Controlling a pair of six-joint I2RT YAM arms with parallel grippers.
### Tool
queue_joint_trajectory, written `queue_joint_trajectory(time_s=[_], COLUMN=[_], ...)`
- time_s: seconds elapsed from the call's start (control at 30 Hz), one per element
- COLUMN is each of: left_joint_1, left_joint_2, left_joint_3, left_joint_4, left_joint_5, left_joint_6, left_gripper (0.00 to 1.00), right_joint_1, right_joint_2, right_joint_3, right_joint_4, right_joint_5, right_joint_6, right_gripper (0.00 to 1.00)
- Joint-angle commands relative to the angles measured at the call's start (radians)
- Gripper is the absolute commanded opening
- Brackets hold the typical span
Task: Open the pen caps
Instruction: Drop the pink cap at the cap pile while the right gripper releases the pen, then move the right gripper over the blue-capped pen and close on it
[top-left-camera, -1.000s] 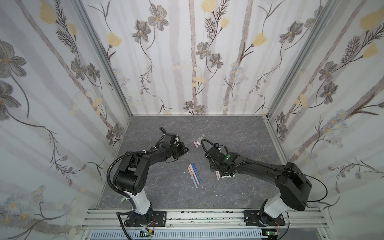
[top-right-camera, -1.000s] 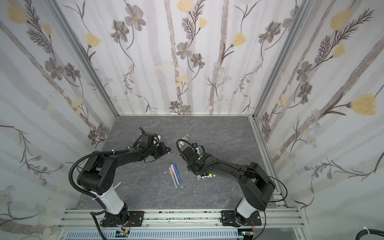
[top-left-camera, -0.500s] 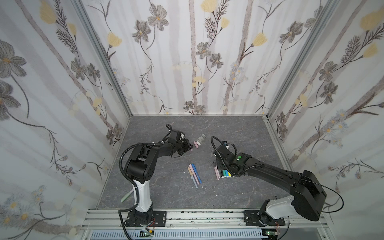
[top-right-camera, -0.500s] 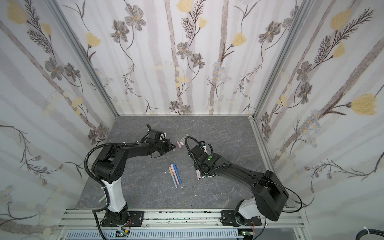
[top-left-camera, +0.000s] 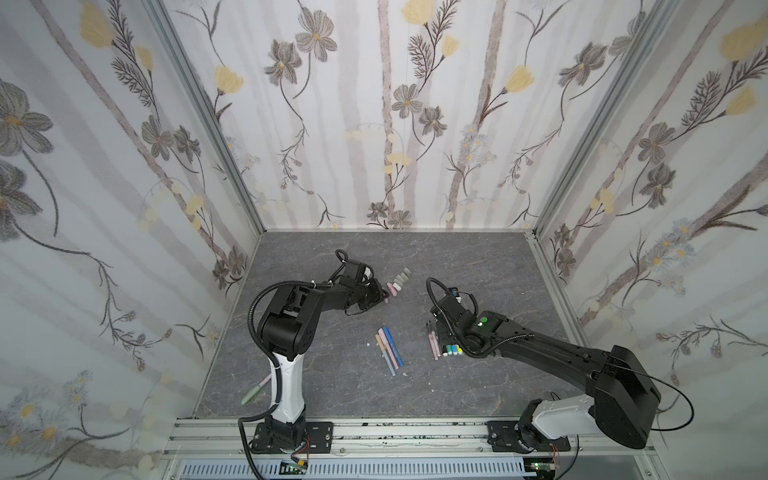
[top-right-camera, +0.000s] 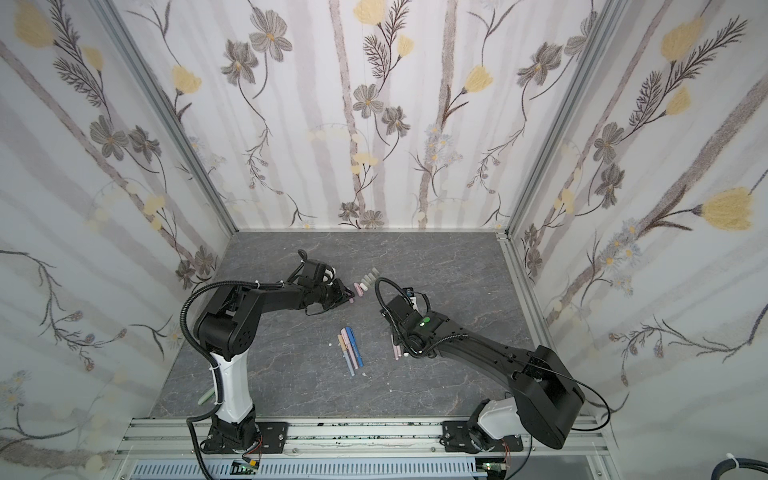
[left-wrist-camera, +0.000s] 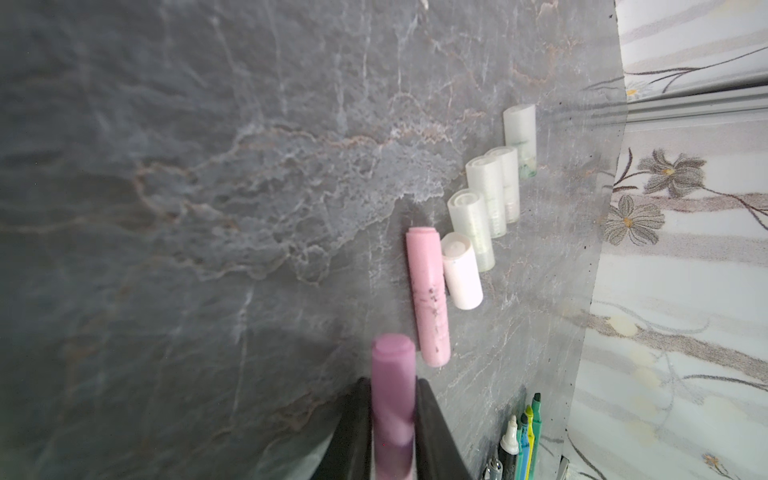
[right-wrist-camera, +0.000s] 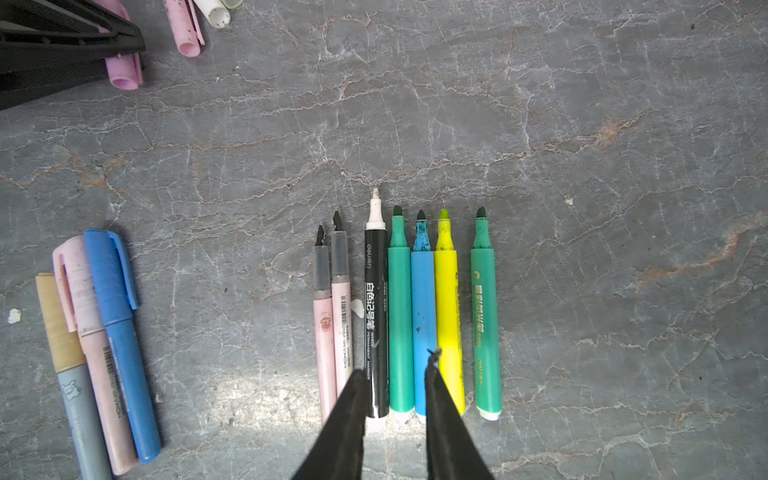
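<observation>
Left hand (left-wrist-camera: 393, 384) clamped on purple cap (left-wrist-camera: 392, 361), just beside pink cap (left-wrist-camera: 428, 299) on table (left-wrist-camera: 208, 166). Right hand (right-wrist-camera: 395, 371) fingers apart, empty, above row of 7 uncapped pens (right-wrist-camera: 424, 291).

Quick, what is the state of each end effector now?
Left end effector: closed on the purple cap.
Right end effector: open, holding nothing.
</observation>
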Motion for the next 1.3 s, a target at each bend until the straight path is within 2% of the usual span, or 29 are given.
queue_joint_trajectory(time_s=[0.0, 0.3, 0.57, 0.73, 1.0, 1.27], left_joint_1=[0.0, 0.0, 0.024, 0.079, 0.231, 0.311], left_joint_2=[0.01, -0.011, -0.12, -0.218, -0.349, -0.407], left_joint_3=[0.011, 0.005, -0.048, -0.109, -0.255, -0.352], left_joint_4=[0.027, 0.027, 0.031, 0.048, 0.019, 0.001], left_joint_5=[0.007, 0.011, 0.035, 0.063, 0.086, 0.1], left_joint_6=[-0.02, -0.024, -0.035, -0.046, 0.013, 0.065], left_gripper=[0.22, 0.24, 0.25, 0.25, 0.26, 0.26], right_joint_1=[0.0, 0.0, 0.031, 0.097, 0.218, 0.261], right_joint_2=[-0.008, -0.004, 0.047, 0.117, 0.274, 0.391], right_joint_3=[-0.012, -0.018, 0.013, 0.068, 0.182, 0.258], right_joint_4=[0.008, 0.017, 0.052, 0.068, 0.103, 0.097], right_joint_5=[0.009, -0.008, -0.046, -0.07, -0.123, -0.136], right_joint_6=[0.008, 0.006, 0.005, 0.014, -0.016, -0.02], right_gripper=[0.25, 0.25, 0.26, 0.26, 0.27, 0.27])
